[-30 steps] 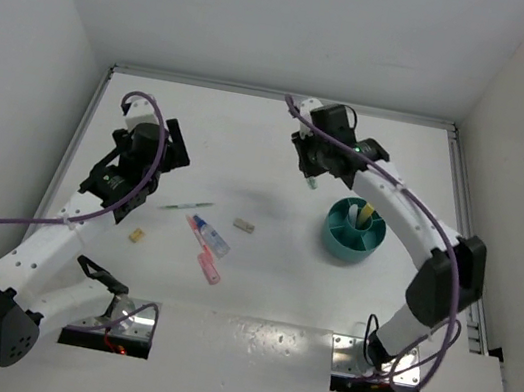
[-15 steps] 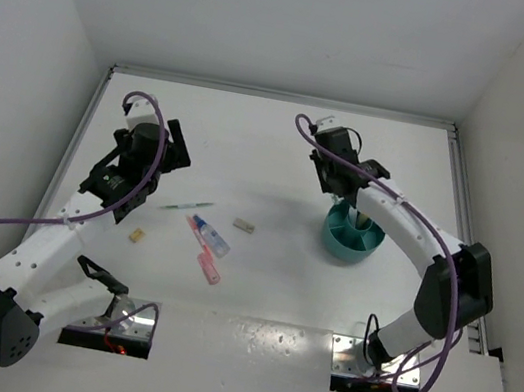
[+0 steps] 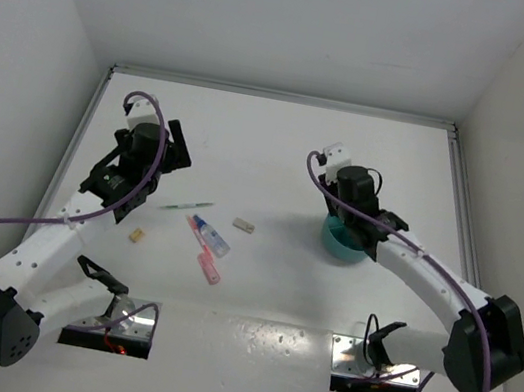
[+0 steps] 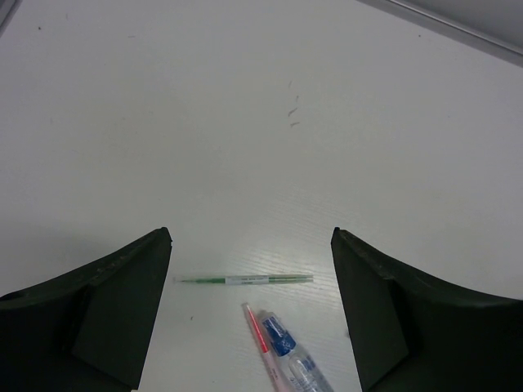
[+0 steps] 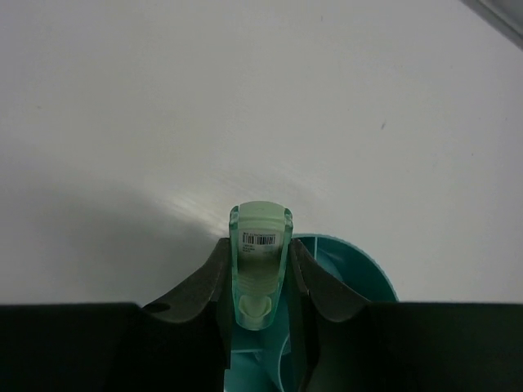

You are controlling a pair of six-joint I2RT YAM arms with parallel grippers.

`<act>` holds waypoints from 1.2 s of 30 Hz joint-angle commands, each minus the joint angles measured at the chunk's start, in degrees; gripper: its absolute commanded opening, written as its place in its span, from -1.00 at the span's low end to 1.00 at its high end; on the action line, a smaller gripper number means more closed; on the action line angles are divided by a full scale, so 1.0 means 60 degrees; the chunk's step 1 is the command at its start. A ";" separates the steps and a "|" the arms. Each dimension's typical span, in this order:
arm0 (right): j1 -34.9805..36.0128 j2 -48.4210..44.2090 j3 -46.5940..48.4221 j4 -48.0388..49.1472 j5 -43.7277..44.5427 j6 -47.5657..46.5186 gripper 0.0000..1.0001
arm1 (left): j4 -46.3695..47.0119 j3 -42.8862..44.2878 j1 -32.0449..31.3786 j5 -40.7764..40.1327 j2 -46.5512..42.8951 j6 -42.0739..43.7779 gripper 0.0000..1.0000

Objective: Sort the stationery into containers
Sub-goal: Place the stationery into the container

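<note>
Well, my right gripper (image 5: 260,273) pinched the green marker (image 5: 260,237) tight just over the teal tub (image 5: 364,260), while my left gripper (image 4: 252,245) hung wide open above the thin green pen (image 4: 245,279) on the table (image 4: 245,114).

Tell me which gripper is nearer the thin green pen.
Left. The left gripper hangs open above the thin green pen; the right gripper is far off, over the teal tub.

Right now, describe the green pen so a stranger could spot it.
On the white table, find the loose items scattered left of the teal tub. The green pen lies just beyond the clear-blue tube, one of the thinnest things there.
</note>
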 commanded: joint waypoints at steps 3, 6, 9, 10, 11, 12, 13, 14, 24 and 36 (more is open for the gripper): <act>-0.0033 -0.0797 -0.0784 0.2650 -0.0940 -0.0695 -1.00 | 0.0141 0.0014 0.0097 0.0031 0.0001 0.0105 0.70; -0.0033 -0.0797 -0.1136 0.3089 -0.1160 -0.0783 -1.00 | 0.0141 0.0014 0.0097 0.0031 0.0001 0.0105 0.70; -0.0033 -0.0797 -0.1457 0.3439 -0.1453 -0.0783 -1.00 | 0.0141 0.0014 0.0097 0.0031 0.0001 0.0105 0.70; -0.0033 -0.0797 -0.1662 0.3587 -0.1454 -0.0914 -1.00 | 0.0141 0.0014 0.0097 0.0031 0.0001 0.0105 0.70; -0.0033 -0.0797 -0.1751 0.3719 -0.1454 -0.1060 -1.00 | 0.0141 0.0014 0.0097 0.0031 0.0001 0.0105 0.70; -0.0033 -0.0797 -0.1911 0.3938 -0.1309 -0.1163 -1.00 | 0.0141 0.0014 0.0097 0.0031 0.0001 0.0105 0.70; -0.0033 -0.0797 -0.1913 0.4085 -0.1191 -0.1382 -1.00 | 0.0141 0.0014 0.0097 0.0031 0.0001 0.0105 0.70; -0.0033 -0.0797 -0.2015 0.4086 -0.0973 -0.1471 -1.00 | 0.0141 0.0014 0.0097 0.0031 0.0001 0.0105 0.70; -0.0208 -0.0797 -0.2016 0.3751 -0.0912 -0.1867 -1.00 | 0.0141 0.0014 0.0097 0.0119 -0.0087 0.0105 0.70; -0.0574 -0.0519 -0.1635 0.2417 -0.1497 -0.2277 -0.99 | 0.0141 0.0014 0.0097 0.0119 -0.0087 0.0105 0.70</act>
